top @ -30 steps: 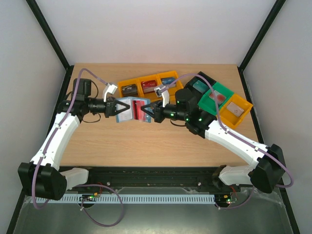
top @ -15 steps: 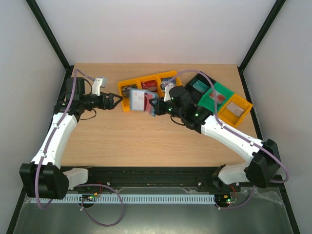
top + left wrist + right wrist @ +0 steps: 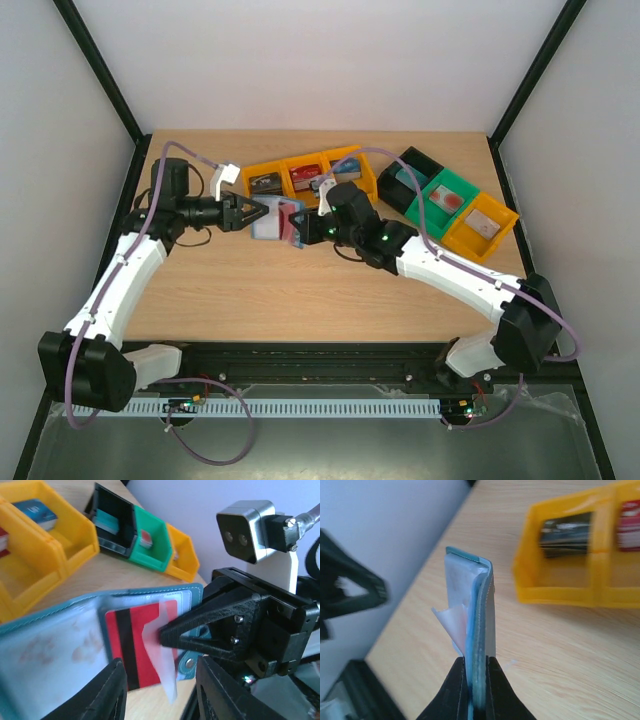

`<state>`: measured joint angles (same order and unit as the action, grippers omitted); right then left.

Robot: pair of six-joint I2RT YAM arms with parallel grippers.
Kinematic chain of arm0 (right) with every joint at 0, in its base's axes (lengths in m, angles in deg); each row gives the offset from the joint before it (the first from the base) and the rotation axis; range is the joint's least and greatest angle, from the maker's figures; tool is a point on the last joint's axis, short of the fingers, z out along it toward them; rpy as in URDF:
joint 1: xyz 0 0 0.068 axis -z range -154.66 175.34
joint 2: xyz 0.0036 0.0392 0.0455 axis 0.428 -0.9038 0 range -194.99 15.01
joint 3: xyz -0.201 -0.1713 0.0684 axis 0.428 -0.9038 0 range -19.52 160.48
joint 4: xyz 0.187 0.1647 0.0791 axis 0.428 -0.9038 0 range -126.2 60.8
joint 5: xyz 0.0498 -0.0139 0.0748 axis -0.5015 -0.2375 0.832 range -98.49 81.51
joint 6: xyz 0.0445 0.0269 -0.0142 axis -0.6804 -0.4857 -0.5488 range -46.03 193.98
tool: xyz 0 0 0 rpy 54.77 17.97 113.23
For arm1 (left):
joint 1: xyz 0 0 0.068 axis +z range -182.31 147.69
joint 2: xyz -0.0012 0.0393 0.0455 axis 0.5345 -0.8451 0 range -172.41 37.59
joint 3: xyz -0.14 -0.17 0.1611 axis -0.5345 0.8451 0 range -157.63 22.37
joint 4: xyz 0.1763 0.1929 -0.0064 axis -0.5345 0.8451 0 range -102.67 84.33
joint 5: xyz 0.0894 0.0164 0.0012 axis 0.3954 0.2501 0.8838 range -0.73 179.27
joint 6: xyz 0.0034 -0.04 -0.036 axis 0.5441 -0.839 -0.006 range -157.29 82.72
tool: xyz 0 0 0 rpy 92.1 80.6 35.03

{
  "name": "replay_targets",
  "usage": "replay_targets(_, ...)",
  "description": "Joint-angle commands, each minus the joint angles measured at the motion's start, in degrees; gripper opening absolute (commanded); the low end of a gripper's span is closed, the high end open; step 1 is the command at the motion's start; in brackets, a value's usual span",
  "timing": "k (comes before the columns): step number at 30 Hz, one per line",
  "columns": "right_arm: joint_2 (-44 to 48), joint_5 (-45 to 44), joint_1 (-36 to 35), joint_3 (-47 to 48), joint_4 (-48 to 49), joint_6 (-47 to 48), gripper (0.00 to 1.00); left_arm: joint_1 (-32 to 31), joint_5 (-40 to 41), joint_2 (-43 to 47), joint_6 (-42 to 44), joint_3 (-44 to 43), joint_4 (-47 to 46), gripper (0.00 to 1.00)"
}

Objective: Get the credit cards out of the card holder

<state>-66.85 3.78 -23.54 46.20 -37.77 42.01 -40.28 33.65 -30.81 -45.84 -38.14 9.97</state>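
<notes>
Pale wood table [image 3: 300, 300] carries rigid yellow bins [image 3: 300, 175] behind the work. Above it hangs the teal card holder [image 3: 272, 220], soft-covered with filmy clear sleeves. The right gripper [image 3: 303, 228] is pinched tight on one edge of it. The left gripper [image 3: 250, 213] faces it, jaws part-way apart, gripping nothing. A glossy red card [image 3: 135, 647] with a black stripe sits sleeved, and a loose film flap [image 3: 165, 650] lies over it. Best to nip the stiff card alone, clear of the floppy film, then draw it straight along the sleeve
</notes>
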Motion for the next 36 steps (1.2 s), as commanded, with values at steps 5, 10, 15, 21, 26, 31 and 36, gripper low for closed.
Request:
replay_targets(5, 5.2, 20.4, 0.3, -3.6, 19.2, -0.6, 0.02, 0.1, -7.1, 0.6, -0.8, 1.1, -1.2, 0.4)
replay_targets(10, 5.8, 29.8, 0.3, -4.9, 24.8, -0.5, 0.02, -0.1, -8.2, 0.5, -0.8, 1.4, -1.3, 0.41)
replay_targets(15, 4.8, 29.4, 0.3, -5.1, 25.6, -0.2, 0.02, -0.9, -15.5, 0.6, 0.5, 1.2, -0.5, 0.35)
replay_targets(21, 3.4, 31.2, 1.2, -6.4, 29.1, -2.0, 0.02, 0.0, -22.7, 1.0, 8.2, -1.1, 5.6, 0.02)
replay_targets(26, 5.8, 31.5, 4.1, -10.7, 32.3, -4.2, 0.08, 1.8, -25.6, 1.6, 8.6, -1.0, 6.0, 0.02)
replay_targets(31, 6.4, 35.0, 4.2, -11.0, 28.7, -1.9, 0.1, 1.9, -24.6, 1.5, 8.5, -0.8, 6.0, 0.02)
replay_targets(36, 9.0, 33.1, 4.8, -11.9, 26.0, 0.9, 0.02, 2.5, -24.5, 1.7, 8.4, -0.8, 5.9, 0.02)
